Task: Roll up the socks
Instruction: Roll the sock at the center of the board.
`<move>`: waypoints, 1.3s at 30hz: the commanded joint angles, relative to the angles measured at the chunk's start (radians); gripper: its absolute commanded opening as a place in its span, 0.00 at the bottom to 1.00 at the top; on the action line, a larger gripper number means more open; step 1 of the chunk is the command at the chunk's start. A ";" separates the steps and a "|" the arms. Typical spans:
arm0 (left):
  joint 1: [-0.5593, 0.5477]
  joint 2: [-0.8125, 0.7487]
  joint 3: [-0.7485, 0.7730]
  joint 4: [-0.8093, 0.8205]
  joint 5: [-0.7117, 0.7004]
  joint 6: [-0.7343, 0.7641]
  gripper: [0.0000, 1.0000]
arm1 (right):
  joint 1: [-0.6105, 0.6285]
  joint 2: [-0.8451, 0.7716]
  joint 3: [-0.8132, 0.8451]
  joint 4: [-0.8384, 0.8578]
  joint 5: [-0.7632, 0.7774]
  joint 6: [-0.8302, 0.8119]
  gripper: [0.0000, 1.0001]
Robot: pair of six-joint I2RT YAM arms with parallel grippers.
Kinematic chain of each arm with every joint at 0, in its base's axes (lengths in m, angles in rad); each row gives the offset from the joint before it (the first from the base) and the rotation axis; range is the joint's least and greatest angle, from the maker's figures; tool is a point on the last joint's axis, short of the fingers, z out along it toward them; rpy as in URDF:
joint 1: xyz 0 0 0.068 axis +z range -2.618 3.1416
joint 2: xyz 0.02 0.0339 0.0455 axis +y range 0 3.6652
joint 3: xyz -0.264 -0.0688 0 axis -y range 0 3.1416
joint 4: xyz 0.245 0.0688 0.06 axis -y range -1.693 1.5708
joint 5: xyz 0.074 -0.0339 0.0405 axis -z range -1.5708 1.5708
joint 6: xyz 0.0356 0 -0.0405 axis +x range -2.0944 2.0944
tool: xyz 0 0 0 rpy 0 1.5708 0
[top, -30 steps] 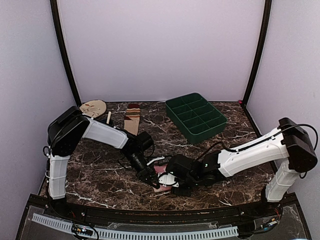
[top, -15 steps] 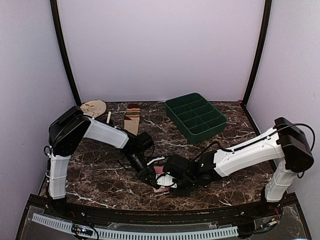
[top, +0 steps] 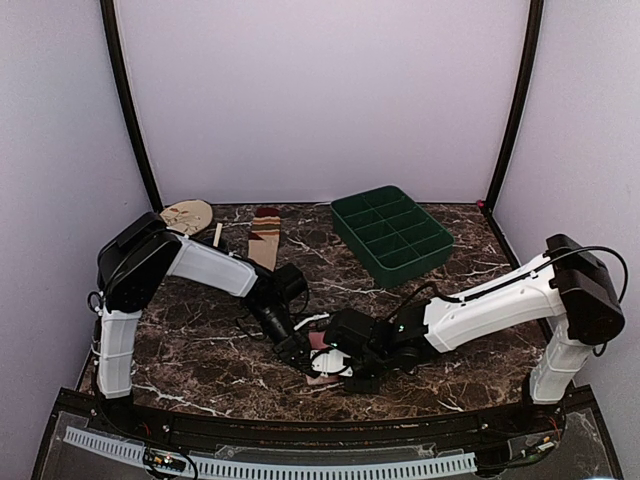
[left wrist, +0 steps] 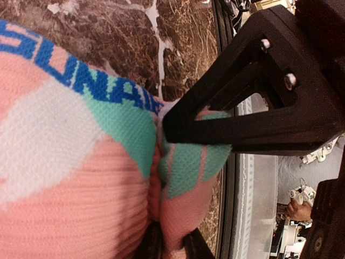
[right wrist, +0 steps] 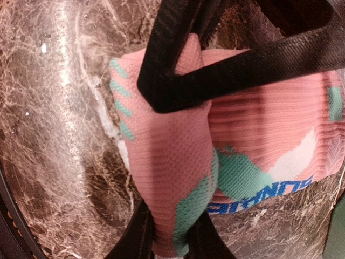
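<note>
Folds of the pink sock (right wrist: 259,135) are pinched from both sides — left gripper (left wrist: 170,183) and right gripper (right wrist: 172,162) each clamped on one, seemingly firmly.

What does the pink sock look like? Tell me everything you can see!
The pink sock is soft ribbed knit, salmon pink with teal and white patches and blue letters along one band. It lies bunched up on the brown marbled table, toward its near edge. One end is folded over into a lump. The left pincer and the right pincer each pinch a fold of it.
</note>
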 commanded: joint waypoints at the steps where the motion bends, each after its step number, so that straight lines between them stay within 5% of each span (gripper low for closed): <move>1: 0.016 -0.063 -0.053 0.103 -0.083 -0.072 0.21 | 0.006 0.043 -0.012 0.021 -0.122 0.038 0.00; 25: 0.067 -0.390 -0.328 0.391 -0.348 -0.262 0.38 | -0.102 0.022 -0.080 0.099 -0.312 0.233 0.00; 39: -0.018 -0.704 -0.656 0.754 -0.564 -0.243 0.38 | -0.197 0.044 -0.117 0.142 -0.546 0.344 0.00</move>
